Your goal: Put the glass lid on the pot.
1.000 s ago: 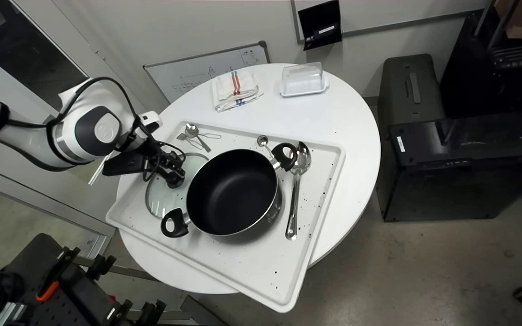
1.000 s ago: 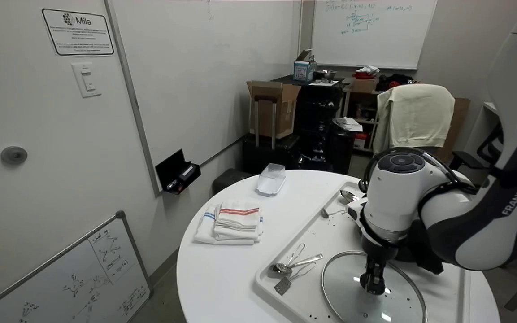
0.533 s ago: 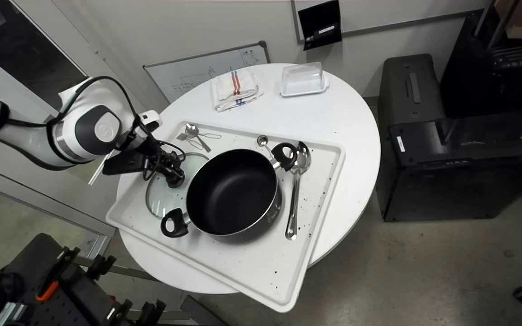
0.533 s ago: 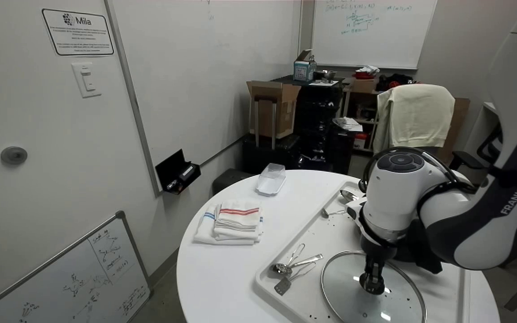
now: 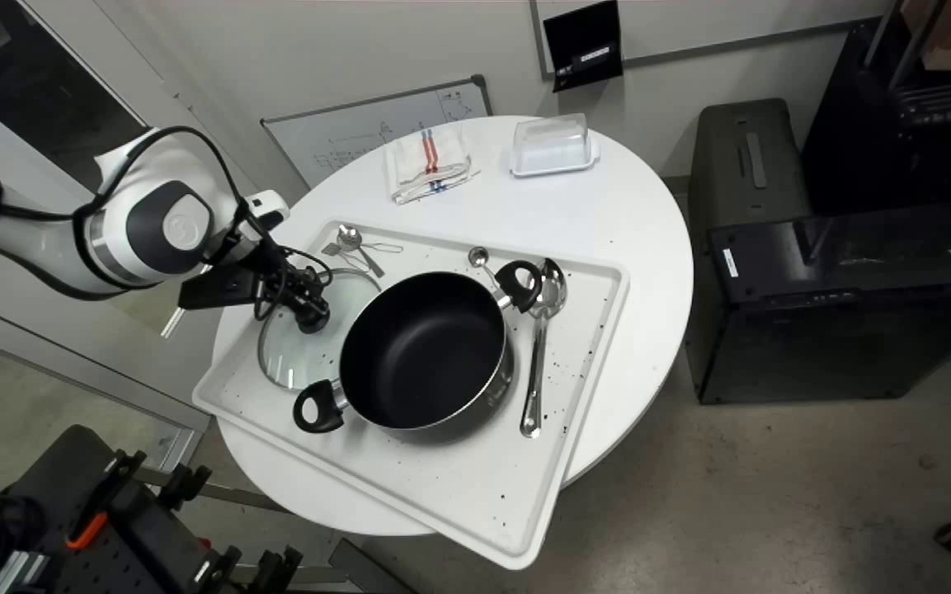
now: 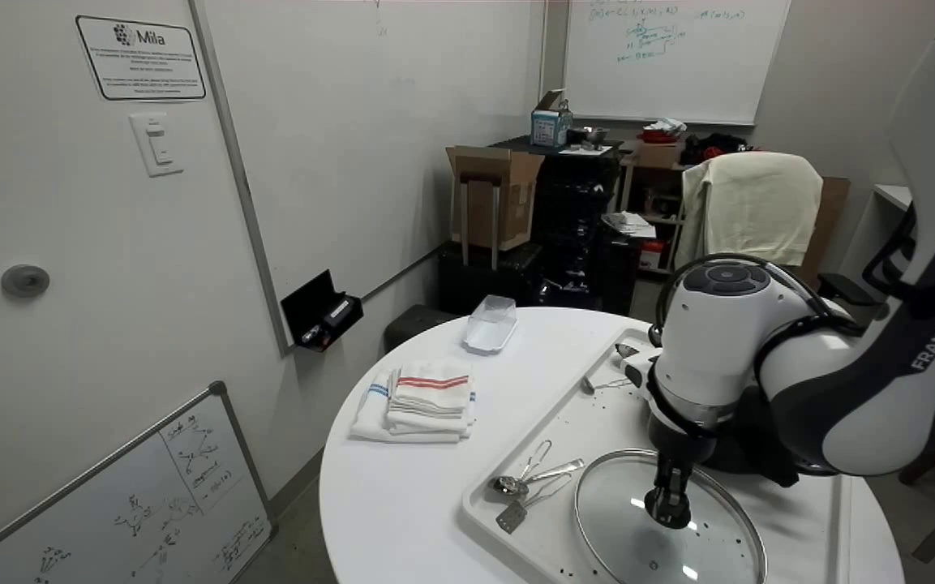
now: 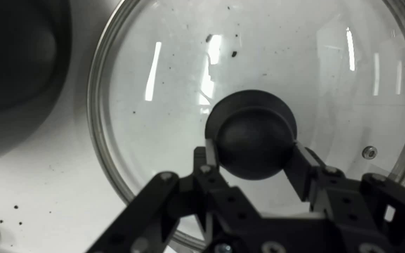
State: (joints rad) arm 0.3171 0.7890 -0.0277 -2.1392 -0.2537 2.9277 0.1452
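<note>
Only the wrist view shows us the grip clearly: the end effector (image 7: 255, 156) has its two fingers (image 7: 299, 172) drawn in against opposite sides of a dark knob (image 7: 256, 140), as far apart as that knob is wide, and through it has hold of the glass lid (image 7: 255, 66). In both exterior views fingertips and knob merge into one dark lump over the glass, and we cannot judge the grasp there.

The lid is beside the pot (image 5: 426, 351). An exterior view gives us the pot's whole mouth and both side handles (image 5: 327, 404), yet the pot covers part of the lid's edge there; the wrist view, catching only a slice of the pot, shows us a strip of pale tray (image 5: 459, 487) between the two. We cannot tell whether the lid's rim touches the tray.

In an exterior view the arm (image 6: 808, 365) is in front of the pot, which we cannot tell from the arm's dark parts, and the lid runs off the bottom edge. A long metal spoon (image 5: 535, 355) shows its whole length only in an exterior view. Both exterior views show small utensils (image 5: 350, 239) on the tray, and folded towels (image 5: 430, 165) and a clear-covered dish (image 5: 553, 148) on the white surface (image 5: 656, 272).
</note>
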